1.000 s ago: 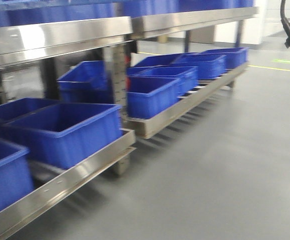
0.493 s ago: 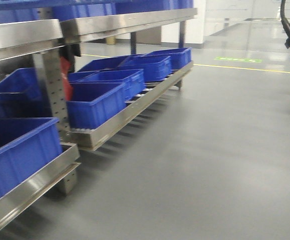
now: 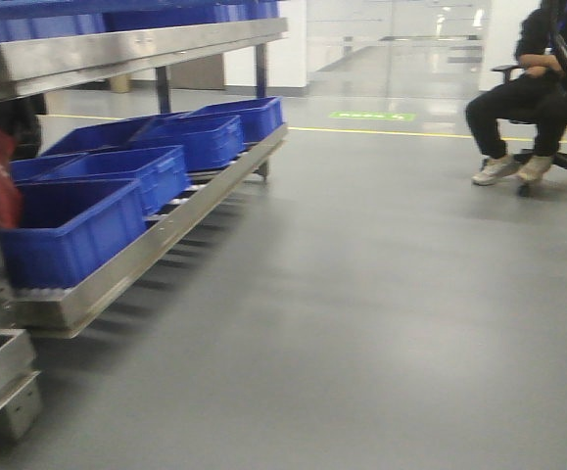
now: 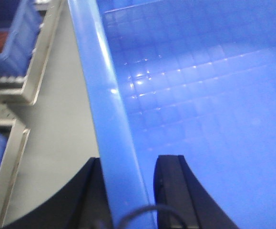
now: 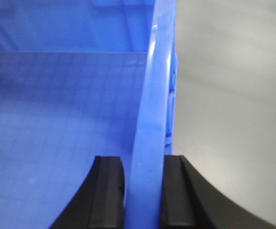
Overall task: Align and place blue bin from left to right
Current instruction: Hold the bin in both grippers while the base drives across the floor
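Gripping the blue bin (image 4: 209, 95), left jaws and right jaws clamped over opposite rims, we risk dropping it should either narrow hold slip.

The large blue plastic bin (image 4: 199, 95) overruns both wrist views (rim and floor only); the dark-clothed seated person (image 3: 538, 98) is cropped at the shoulders.

No word, number or brand is legible anywhere. In the front view a green rectangular marking (image 3: 371, 116) lies on the floor (image 3: 361, 294) just beyond a yellow line (image 3: 410, 133); its print is too blurred to read. A red tag (image 3: 1, 181) hangs at the rack's post, its writing indistinct. The blue bin (image 4: 199, 95) shows only plain gridded plastic in both wrist views.
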Controlling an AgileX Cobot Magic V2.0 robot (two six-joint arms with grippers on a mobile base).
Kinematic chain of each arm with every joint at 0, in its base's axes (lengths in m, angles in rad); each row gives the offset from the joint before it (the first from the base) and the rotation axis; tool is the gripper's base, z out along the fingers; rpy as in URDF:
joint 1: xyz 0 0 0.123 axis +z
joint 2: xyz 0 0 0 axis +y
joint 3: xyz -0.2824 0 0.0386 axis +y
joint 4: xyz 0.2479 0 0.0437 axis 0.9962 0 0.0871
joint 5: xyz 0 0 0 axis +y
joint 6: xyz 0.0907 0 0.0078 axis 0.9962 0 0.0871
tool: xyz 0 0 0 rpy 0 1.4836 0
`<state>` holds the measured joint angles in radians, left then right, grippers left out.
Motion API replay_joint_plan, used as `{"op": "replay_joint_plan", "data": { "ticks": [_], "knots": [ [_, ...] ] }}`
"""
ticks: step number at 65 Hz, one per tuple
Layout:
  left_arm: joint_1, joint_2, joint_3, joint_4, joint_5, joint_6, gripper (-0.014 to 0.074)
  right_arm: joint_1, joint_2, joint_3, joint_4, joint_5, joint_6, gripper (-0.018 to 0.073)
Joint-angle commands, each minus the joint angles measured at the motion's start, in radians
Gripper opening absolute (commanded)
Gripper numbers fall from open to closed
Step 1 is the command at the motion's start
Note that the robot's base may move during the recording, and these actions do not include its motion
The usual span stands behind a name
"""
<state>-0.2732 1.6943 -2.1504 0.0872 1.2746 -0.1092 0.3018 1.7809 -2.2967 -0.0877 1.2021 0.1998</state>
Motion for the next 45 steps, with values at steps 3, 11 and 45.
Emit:
{"op": "replay_joint_plan", "data": {
  "ticks": [3,11,45],
  "knots": [
    [-0.010,-0.019,-0.017,-0.012,-0.064,0.021,-0.0111,-0.003,-0.026,-0.018,-0.026,-0.140,-0.024,-0.0069],
    [-0.010,-0.019,-0.017,-0.012,-0.064,0.021,-0.0111,-0.003,-0.026,-0.018,-0.026,-0.140,-0.024,-0.0069],
    [-0.010,-0.019,-0.017,-0.012,-0.064,0.021,-0.0111,-0.003,-0.026,-0.018,-0.026,-0.140,-0.024,-0.0069]
  ]
}}
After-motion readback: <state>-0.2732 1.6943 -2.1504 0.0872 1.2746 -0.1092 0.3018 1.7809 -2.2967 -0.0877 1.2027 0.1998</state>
